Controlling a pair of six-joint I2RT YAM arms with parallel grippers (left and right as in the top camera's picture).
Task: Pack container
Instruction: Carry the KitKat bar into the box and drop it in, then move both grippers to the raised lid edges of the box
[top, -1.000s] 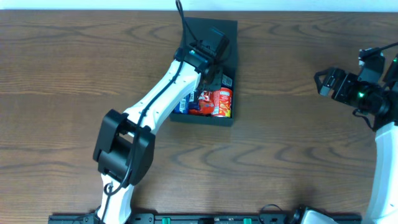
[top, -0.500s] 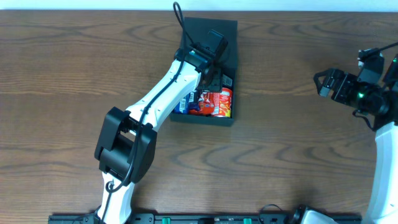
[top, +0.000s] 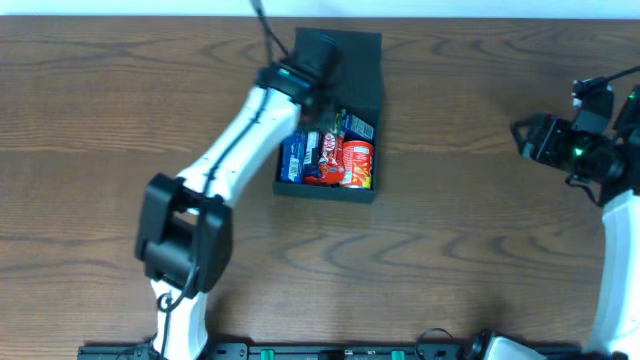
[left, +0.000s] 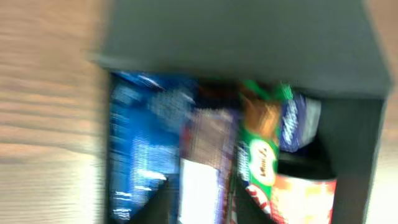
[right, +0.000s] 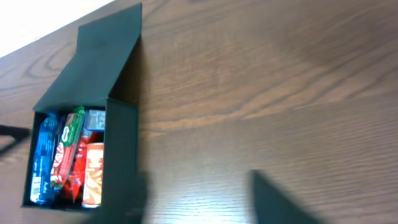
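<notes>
The container (top: 377, 110) is a dark square box with its flap lid (top: 345, 48) folded open at the back. Snack packets fill it: a blue one (top: 292, 158), a red one (top: 357, 163) and a green one (top: 352, 124). My left gripper (top: 310, 125) hangs above the box's left half. In the left wrist view its blurred tips (left: 202, 200) sit over the blue packet (left: 140, 149) and a white-and-red one (left: 202, 180), so I cannot make out the gap. At the far right my right gripper (top: 522, 135) is open over bare table (right: 199, 193).
The brown wooden table (top: 480, 240) surrounds the box. My left arm (top: 225, 155) runs diagonally from the front left up to the box. In the right wrist view the container (right: 121, 149) stands well left of the fingers.
My left gripper has shifted back and left, uncovering the packets. The right gripper's jaws have narrowed, and that arm has barely moved.
</notes>
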